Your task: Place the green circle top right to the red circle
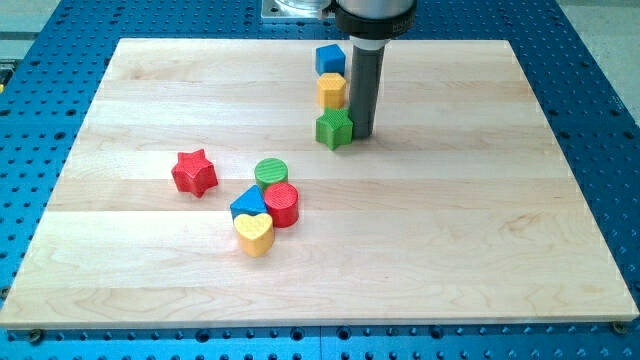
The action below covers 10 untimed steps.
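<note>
Across the blue perforated bench (60, 30) you see a pale wooden board (450, 220), by far the largest thing, filling most of the view. Next in size is the straight dark rod, dropping from the view's top centre; my tip (362, 135) stands on the board, just to the view's right of a green star-shaped block (335, 129), touching or nearly so. You cannot speak of a grasp here: the rod ends plainly, with nothing that opens or closes, and it holds nothing.

Above the green star, toward the view's top, sits a yellow block (332, 90) of uncertain shape, and above that a blue cube-like block (330, 58); the three form a short column beside the rod.

Well apart, toward the view's lower left, you find a cluster. The green circle block (271, 172) lies directly above the red circle block (282, 203), touching it, slightly to the view's left of it. A blue block (247, 205) presses against the red circle's left side, and a yellow heart-shaped block (254, 234) sits just below both.

A red star-shaped block (194, 172) stands alone, to the view's left of the cluster.
</note>
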Tool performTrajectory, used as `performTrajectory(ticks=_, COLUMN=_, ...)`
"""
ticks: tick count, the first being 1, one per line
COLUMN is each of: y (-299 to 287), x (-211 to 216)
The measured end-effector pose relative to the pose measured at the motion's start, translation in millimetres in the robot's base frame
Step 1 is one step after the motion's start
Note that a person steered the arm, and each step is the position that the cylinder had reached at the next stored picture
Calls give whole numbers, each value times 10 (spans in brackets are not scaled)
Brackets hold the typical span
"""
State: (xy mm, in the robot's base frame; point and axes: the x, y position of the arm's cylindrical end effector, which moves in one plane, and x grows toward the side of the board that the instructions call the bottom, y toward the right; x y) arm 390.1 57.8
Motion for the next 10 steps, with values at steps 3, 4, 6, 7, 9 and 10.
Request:
performTrajectory(ticks=3, y=-910, x=1445)
performTrajectory(ticks=4, y=-1142, x=1401)
performTrajectory(ticks=6, y=-1413, x=1304)
performTrajectory(ticks=7, y=-1413, x=1246)
performTrajectory(ticks=9, y=-1482, x=911)
performTrajectory(ticks=10, y=-1471, x=873)
